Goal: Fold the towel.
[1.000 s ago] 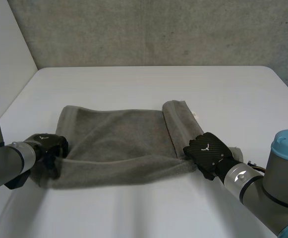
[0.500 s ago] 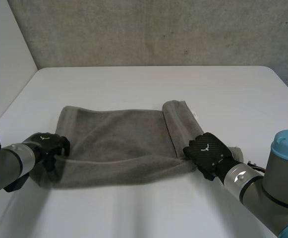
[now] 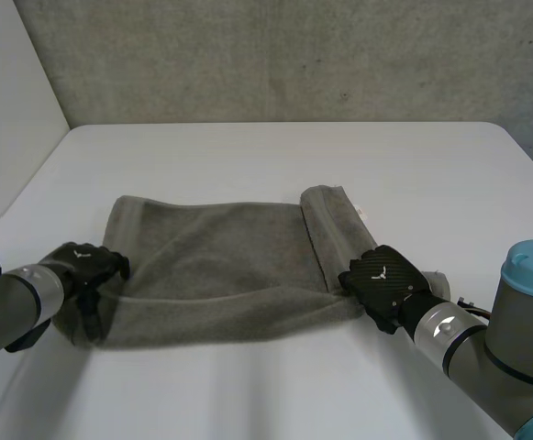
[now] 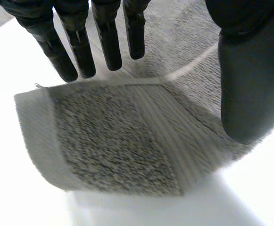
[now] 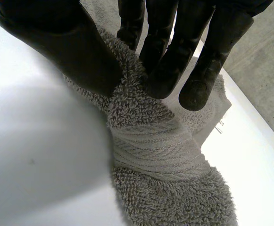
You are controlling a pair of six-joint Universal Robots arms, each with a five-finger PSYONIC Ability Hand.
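the left hand [image 3: 84, 269] rests at the near left corner of the towel [image 3: 216, 261]. its fingers [image 4: 109, 44] are straight and stand well apart from the thumb [image 4: 250, 80], gripping nothing. the corner lies loose below the palm, its edge curling up off the bench [image 3: 275, 156].

the grey towel's long axis runs from this hand straight across to the other, and the near edge forms a soft doubled ridge between them. just beyond the right hand [image 3: 385, 278] a folded strip of towel points away from it toward the far side of the bench. that hand pinches a bunched corner between its thumb [image 5: 56, 47] and fingers [image 5: 165, 70].

white bench surface spreads beyond the towel to the grey wall [image 3: 294, 55], and also on the near side of both hands.
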